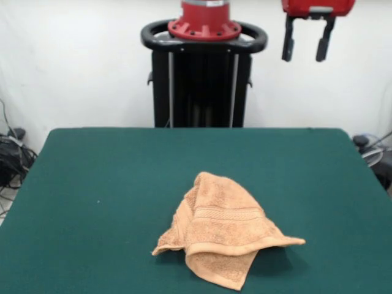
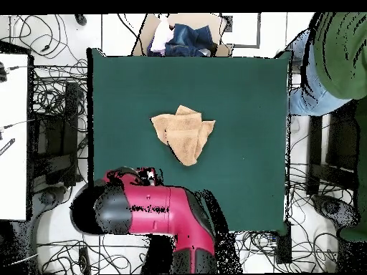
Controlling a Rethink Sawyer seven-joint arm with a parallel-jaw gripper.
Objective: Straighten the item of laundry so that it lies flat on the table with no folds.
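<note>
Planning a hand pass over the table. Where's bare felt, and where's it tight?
Bare felt surrounds the crumpled towel on every side. The widest patches lie between the towel and the table's side edges, and between it and the pedestal edge. The gripper hangs open, raised beside the pedestal. The strip between towel and camera-side edge is narrowest, but not tight.

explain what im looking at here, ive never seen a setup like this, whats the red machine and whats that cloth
The red and black machine is a robot arm on a black pedestal at a table covered in dark green cloth. One picture is taken from across the table, facing the robot. The other looks straight down from above, with the robot at the bottom. The arm's pincer hangs high at the top of the front view, open and holding nothing. The cloth is an orange-tan towel, lying crumpled and folded over itself near the middle of the table. In the overhead view a person stands at the top right corner, and a box of clothes sits beyond the table's far edge.
</note>
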